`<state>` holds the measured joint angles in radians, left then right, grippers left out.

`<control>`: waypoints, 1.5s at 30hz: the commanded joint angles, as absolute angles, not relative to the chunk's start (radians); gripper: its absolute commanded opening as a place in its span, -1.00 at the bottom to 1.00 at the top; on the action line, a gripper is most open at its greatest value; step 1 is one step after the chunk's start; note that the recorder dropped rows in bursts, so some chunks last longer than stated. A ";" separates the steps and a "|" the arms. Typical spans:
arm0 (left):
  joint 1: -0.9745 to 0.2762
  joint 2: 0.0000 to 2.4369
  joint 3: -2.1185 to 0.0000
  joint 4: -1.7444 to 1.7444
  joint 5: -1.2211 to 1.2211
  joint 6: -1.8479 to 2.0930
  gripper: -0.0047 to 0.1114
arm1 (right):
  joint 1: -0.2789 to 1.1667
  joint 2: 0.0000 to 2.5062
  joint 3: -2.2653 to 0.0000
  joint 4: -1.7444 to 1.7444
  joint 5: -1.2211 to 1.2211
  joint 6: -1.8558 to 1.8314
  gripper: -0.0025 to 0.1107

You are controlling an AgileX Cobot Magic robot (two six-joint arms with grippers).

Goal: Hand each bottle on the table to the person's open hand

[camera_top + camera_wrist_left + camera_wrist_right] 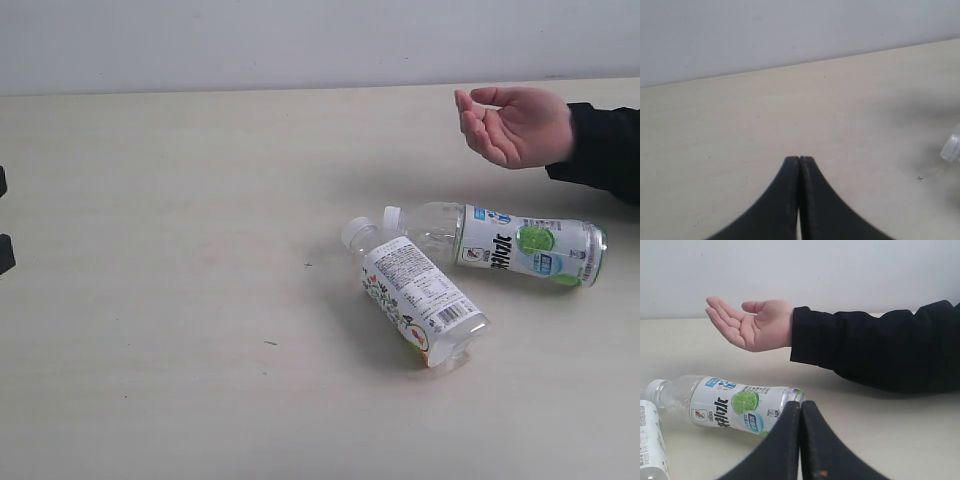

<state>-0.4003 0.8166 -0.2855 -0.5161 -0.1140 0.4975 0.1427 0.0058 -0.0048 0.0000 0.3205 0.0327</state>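
Note:
Two white-capped bottles lie on their sides on the cream table (180,200). The one with the green-lime label (520,245) (732,407) lies right of centre, below the person's open hand (515,125) (750,327). The white nutrition-text bottle (420,295) (650,440) lies beside it, caps close together. My right gripper (801,403) is shut and empty, well above the table in front of the lime bottle; it is out of the exterior view. My left gripper (799,158) is shut and empty over bare table; a clear bottle part (951,147) shows at that view's edge. The blue-white and black-capped bottles are out of view.
The person's black sleeve (605,150) (875,347) rests along the table's right side. A pale wall (300,40) runs behind the far table edge. A dark piece of the left arm (4,250) shows at the left border.

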 commanded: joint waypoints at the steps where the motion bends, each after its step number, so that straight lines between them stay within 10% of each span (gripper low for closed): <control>1: -0.397 0.814 -0.280 -0.511 -0.115 0.493 -0.92 | 0.139 0.000 0.000 0.000 0.312 0.032 -0.96; 19: -0.397 0.814 -0.280 -0.511 -0.115 0.493 -0.92 | 0.139 0.000 0.000 0.000 0.306 0.028 -0.96; 33: -0.397 0.814 -0.280 -0.511 -0.115 0.493 -0.92 | 0.139 0.000 -0.043 0.316 -0.252 0.179 -0.96; 45: -0.397 0.814 -0.280 -0.509 -0.115 0.493 -0.92 | 0.214 1.320 -1.067 0.495 1.013 -0.320 -0.96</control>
